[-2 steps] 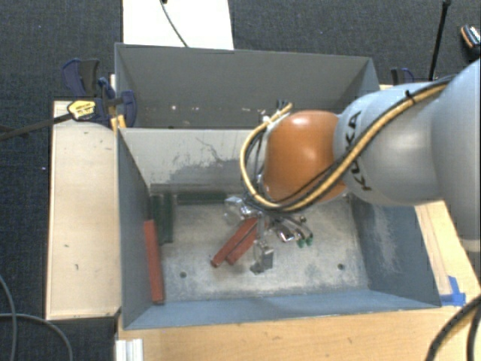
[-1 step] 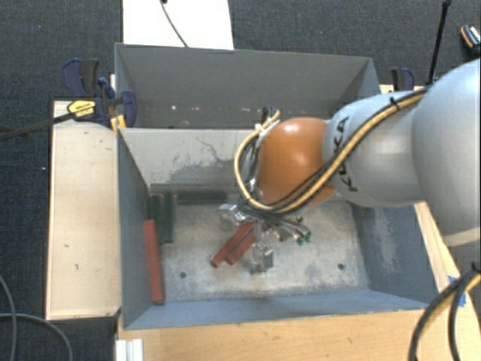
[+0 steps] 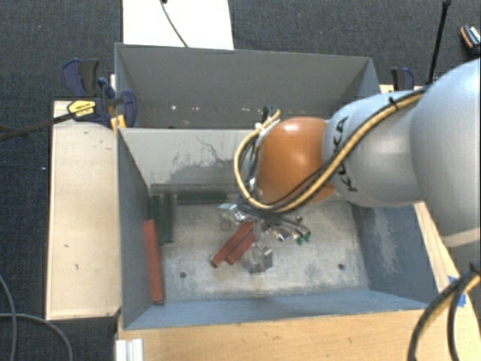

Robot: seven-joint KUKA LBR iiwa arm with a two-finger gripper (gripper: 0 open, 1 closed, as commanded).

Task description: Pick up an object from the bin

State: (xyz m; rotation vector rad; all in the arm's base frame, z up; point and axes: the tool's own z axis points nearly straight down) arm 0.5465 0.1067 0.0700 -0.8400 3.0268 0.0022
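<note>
One long red bar (image 3: pixel 154 262) lies flat against the left wall of the grey bin (image 3: pixel 248 307), its end reaching closest to the near side. Further in, about mid-floor, the gripper (image 3: pixel 260 259) is down at the floor, just right of the reddish-brown rods (image 3: pixel 231 247), which lie slantwise, side by side. From where I stand I cannot tell whether it is clenched or released, nor whether it has hold of anything. A small green piece (image 3: pixel 303 238) sits just to its right. Beyond, a dark green block (image 3: pixel 162 218) and a dark bar (image 3: pixel 192 198) rest near the back wall, and the arm's orange cover (image 3: pixel 289 160) hangs above the middle.
</note>
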